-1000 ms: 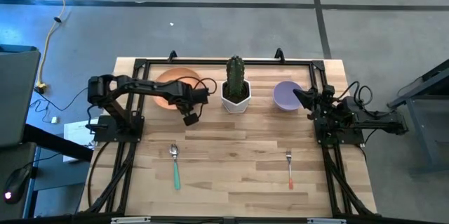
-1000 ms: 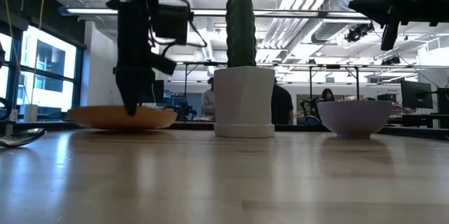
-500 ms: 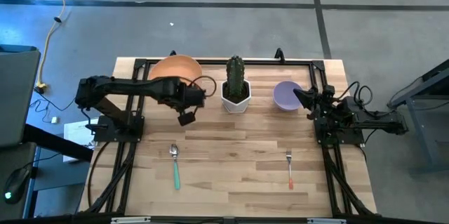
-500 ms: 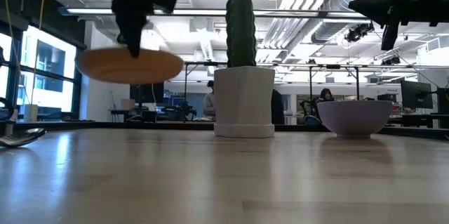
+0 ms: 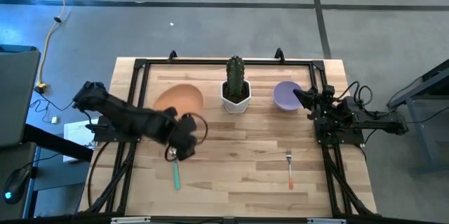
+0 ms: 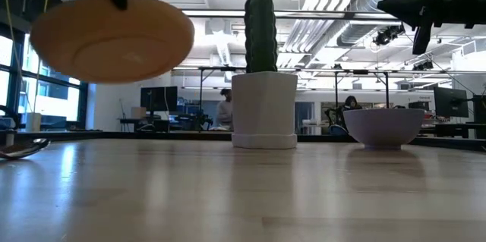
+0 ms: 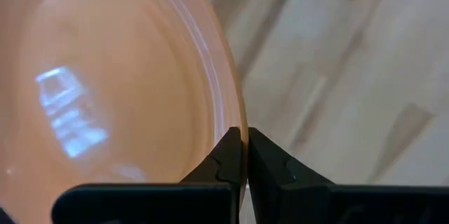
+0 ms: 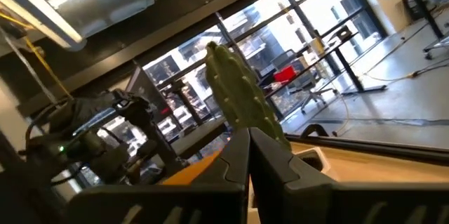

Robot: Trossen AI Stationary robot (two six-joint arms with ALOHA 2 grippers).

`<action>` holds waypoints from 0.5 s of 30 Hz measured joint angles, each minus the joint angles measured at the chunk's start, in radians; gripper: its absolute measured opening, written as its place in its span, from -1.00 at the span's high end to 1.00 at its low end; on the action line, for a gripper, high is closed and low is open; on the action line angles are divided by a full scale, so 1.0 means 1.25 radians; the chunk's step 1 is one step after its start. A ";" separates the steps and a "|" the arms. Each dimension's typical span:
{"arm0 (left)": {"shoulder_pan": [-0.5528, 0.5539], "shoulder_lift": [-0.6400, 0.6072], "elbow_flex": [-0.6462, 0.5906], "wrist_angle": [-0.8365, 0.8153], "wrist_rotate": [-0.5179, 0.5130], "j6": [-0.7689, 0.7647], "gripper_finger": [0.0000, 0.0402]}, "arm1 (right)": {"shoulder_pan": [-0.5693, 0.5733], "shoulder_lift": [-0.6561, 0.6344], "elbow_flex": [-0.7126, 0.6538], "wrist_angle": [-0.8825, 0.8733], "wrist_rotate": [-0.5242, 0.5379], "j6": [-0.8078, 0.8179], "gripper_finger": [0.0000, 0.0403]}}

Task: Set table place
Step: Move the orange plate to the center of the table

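The left gripper (image 7: 243, 155) is pinching the rim of the one orange plate (image 7: 105, 90) between its closed fingers; the left wrist view and the low view are showing this grip. The low view is showing the plate (image 6: 112, 39) hanging clear above the table (image 6: 243, 196). The high view is placing it over the table's left half. The right gripper (image 5: 297, 95), fingers together and empty, is hovering beside one lavender bowl (image 5: 285, 95) near the far edge. One cactus (image 5: 236, 76), one spoon (image 5: 175, 169) and one fork (image 5: 289, 169) are resting there.
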 joint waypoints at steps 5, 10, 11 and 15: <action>-0.047 0.067 0.000 0.091 0.038 -0.019 1.00 | 0.000 0.000 0.000 -0.001 -0.023 0.019 1.00; -0.050 0.153 0.029 0.185 0.090 0.090 1.00 | 0.000 0.000 0.000 -0.009 -0.026 0.022 1.00; -0.050 0.170 0.050 0.189 0.089 0.117 1.00 | 0.000 0.000 0.000 -0.009 -0.026 0.025 1.00; -0.049 0.252 0.183 0.176 0.072 0.246 1.00 | 0.000 0.001 0.000 -0.030 -0.027 0.042 1.00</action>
